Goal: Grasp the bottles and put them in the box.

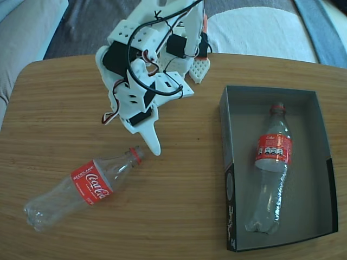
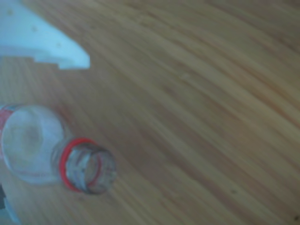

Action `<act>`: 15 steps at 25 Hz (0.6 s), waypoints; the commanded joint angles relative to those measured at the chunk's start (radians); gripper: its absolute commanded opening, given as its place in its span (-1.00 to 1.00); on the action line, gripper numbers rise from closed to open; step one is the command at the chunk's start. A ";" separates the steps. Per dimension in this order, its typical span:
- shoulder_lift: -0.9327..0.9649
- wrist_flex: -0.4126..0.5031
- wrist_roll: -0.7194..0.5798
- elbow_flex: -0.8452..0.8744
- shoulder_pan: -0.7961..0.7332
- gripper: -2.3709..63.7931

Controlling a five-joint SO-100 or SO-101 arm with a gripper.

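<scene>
Fixed view: one bottle (image 1: 272,162) is lodged in the box (image 1: 230,179); the second bottle (image 1: 87,184) is left lying on the table (image 1: 179,216); the gripper (image 1: 154,146) is poised by its neck, empty; it is open.

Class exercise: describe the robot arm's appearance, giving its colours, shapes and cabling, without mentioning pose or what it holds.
The arm is white printed plastic with angular plates dotted with small holes, black motor blocks between them, and loose black cables plus a red-and-white wire. The gripper has pointed white fingers; one bears a grid texture.
</scene>
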 commanded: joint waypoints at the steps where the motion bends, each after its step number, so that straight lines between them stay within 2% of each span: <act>1: 0.008 -0.029 -0.006 -0.060 0.026 0.59; 8: 0.008 -0.041 -0.063 -0.061 0.029 0.58; 15: 0.014 -0.028 -0.063 -0.130 -0.017 0.58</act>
